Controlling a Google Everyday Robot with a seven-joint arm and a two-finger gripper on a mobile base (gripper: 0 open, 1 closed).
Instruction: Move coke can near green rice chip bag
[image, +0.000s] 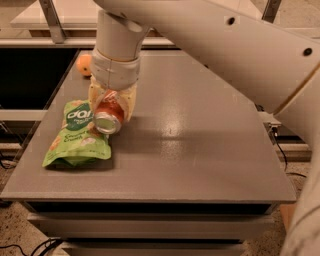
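Observation:
The coke can (108, 118) is red with a silver end facing the camera. It is tilted on its side between the fingers of my gripper (111, 107), which is opening. The can is at the right edge of the green rice chip bag (75, 136), overlapping the bag's upper right corner in the picture. The bag lies flat on the left part of the grey table (200, 135). Whether the can touches the bag or the table is not visible.
An orange fruit (84, 64) sits at the table's far left corner, partly behind my arm (117, 45). The table's left edge is close beside the bag. A dark shelf and a cable lie to the right of the table.

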